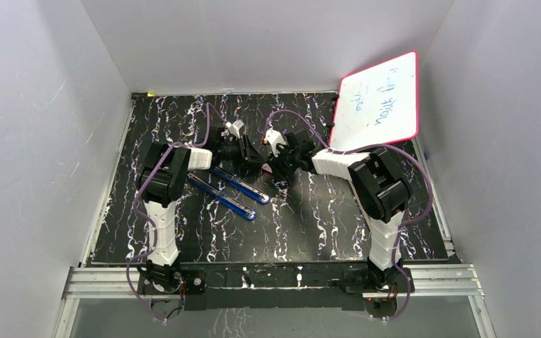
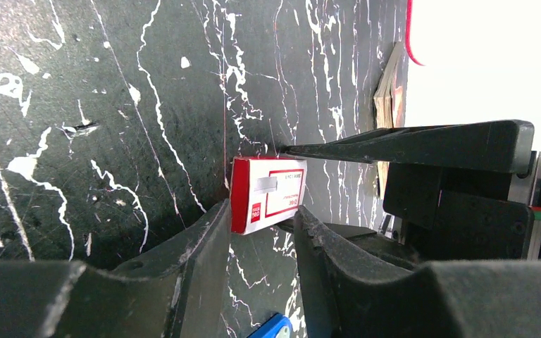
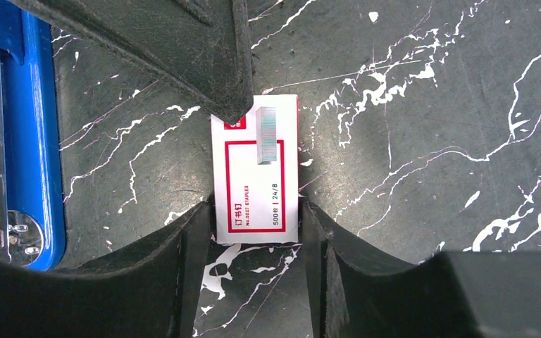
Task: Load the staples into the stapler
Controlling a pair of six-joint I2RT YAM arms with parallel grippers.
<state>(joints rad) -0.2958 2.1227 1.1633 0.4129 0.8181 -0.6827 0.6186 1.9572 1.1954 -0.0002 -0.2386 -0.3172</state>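
My right gripper [image 3: 255, 208] straddles the small red-and-white cardboard box [image 3: 257, 193] at the centre of the black marbled table [image 3: 430, 211], nearer its far edge. My left gripper [image 2: 260, 210] flanks its other end. I cannot tell if either is clamped. The staples: a silvery-grey strip [image 3: 268, 134] on the lid, printed or real unclear. Risk: opposed pushes crush or skid the box toward the blue metal stapler [image 3: 35, 141].

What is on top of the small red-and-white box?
A short silvery staple strip shows on top of the box; loose or printed, I cannot tell. A left finger covers one corner. The box's inside is hidden.
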